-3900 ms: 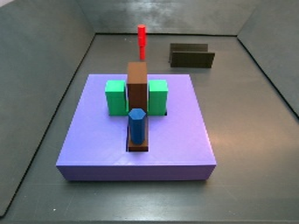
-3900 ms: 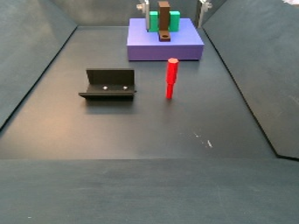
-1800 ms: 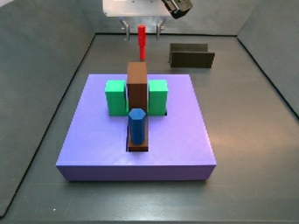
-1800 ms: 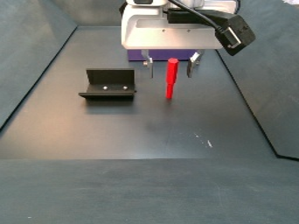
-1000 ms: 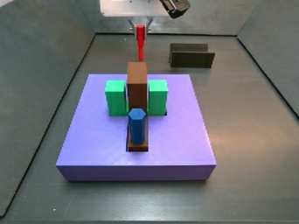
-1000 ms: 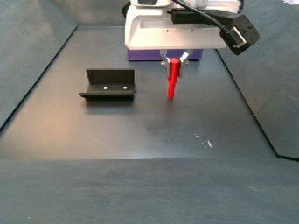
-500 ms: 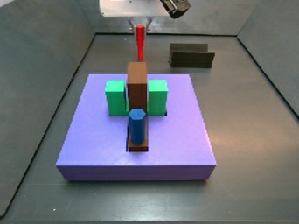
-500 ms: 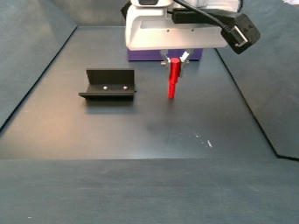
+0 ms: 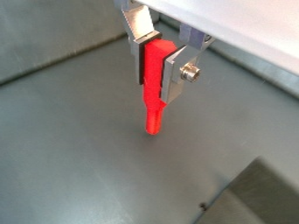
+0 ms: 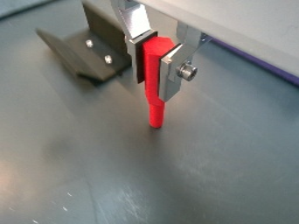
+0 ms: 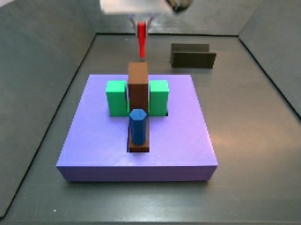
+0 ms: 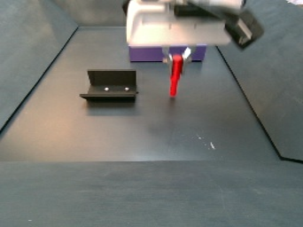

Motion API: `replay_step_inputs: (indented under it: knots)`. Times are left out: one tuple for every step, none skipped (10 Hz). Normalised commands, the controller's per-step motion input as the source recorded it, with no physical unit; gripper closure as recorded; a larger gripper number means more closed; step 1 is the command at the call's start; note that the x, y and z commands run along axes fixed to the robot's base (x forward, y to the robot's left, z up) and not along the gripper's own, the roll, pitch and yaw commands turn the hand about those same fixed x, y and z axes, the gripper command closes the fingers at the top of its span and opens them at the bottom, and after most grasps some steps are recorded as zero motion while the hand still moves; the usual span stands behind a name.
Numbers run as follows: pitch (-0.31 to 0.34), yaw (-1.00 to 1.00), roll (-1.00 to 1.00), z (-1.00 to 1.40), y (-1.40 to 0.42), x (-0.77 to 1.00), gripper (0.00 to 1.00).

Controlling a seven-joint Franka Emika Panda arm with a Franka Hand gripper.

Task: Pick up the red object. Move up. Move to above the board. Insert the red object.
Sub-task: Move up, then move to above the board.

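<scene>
Grip looks solid from my end: the hand (image 9: pixel 160 63) is clamped on the upper end of the red object (image 9: pixel 155 96), silver fingers (image 10: pixel 170 74) pressing it from both sides in both wrist views, and the stick hangs upright below the pads with its lower tip over the dark floor (image 10: pixel 140 175).

Going near to far in a side view, I see the board (image 11: pixel 141 141) closest, carrying the blue peg (image 11: pixel 137 125), the brown piece (image 11: pixel 137 84) and the green blocks (image 11: pixel 115 97); past its far edge hangs the red object (image 11: pixel 143 37) under the blurred hand (image 11: pixel 143 19), with the fixture (image 11: pixel 193 56) off to the right at about the same depth.

From the opposite side view, the fixture (image 12: pixel 110 85) sits left of the red object (image 12: pixel 175 78), and the board (image 12: pixel 166 53) lies beyond, mostly hidden by the hand (image 12: pixel 178 55).

Compared with half a second ago, the stick has risen slightly and the hand now smears with motion.
</scene>
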Motion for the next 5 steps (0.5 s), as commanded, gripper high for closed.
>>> replay_step_inputs:
  knots:
    - [0.018, -0.01, 0.01, 0.73, 0.06, 0.00, 1.00]
    - [0.011, -0.01, 0.03, 0.33, 0.03, 0.00, 1.00]
    - [0.000, 0.00, 0.00, 1.40, 0.00, 0.00, 1.00]
    - [0.006, 0.00, 0.00, 1.40, 0.00, 0.00, 1.00]
    - [0.024, 0.00, 0.02, 1.40, 0.00, -0.05, 1.00]
